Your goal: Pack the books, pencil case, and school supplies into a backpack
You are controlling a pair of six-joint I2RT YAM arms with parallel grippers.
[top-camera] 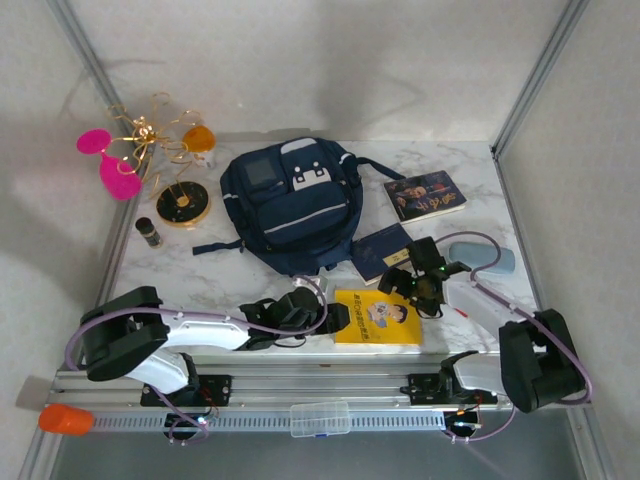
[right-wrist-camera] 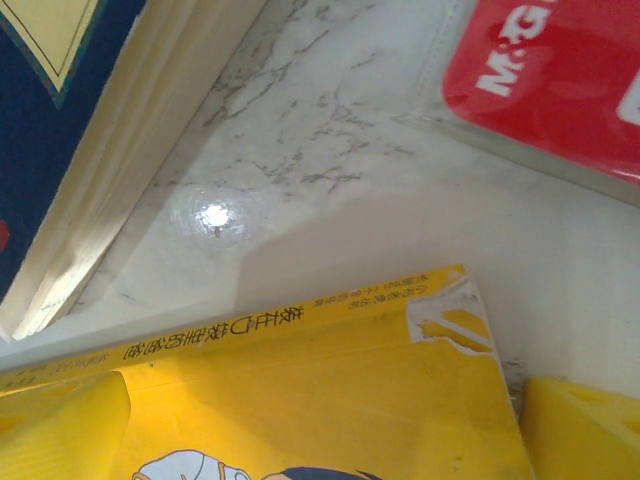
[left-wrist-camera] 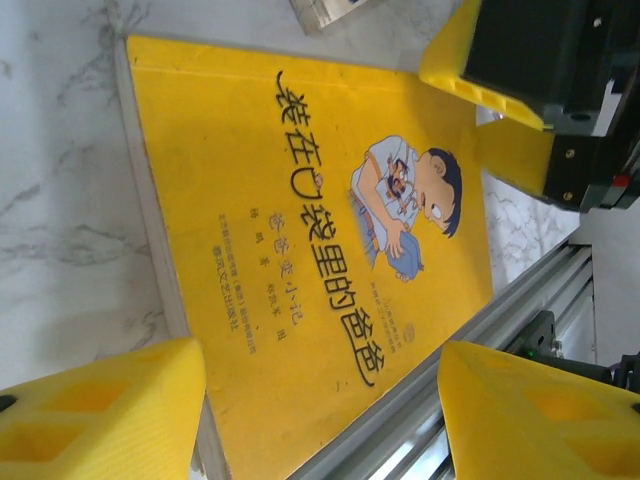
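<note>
The yellow book (top-camera: 378, 318), with a cartoon boy and dark blue characters on its cover, lay flat at five o'clock from the backpack (top-camera: 290, 205). The left gripper (left-wrist-camera: 320, 420) straddled it, fingers spread and holding nothing. The right gripper (right-wrist-camera: 325, 425) gaped wide over its corner.

Table (top-camera: 200, 275): smooth, marble-patterned, slight sheen.
Yellow book (top-camera: 378, 317): glossy paper cover.
Backpack (top-camera: 295, 205): matt woven cloth.
Red packet (right-wrist-camera: 560, 80): shiny clear plastic wrap.
Rail (top-camera: 300, 385): brushed metal.
Left gripper fingers (left-wrist-camera: 100, 410): matt yellow plastic, finely ribbed.
</note>
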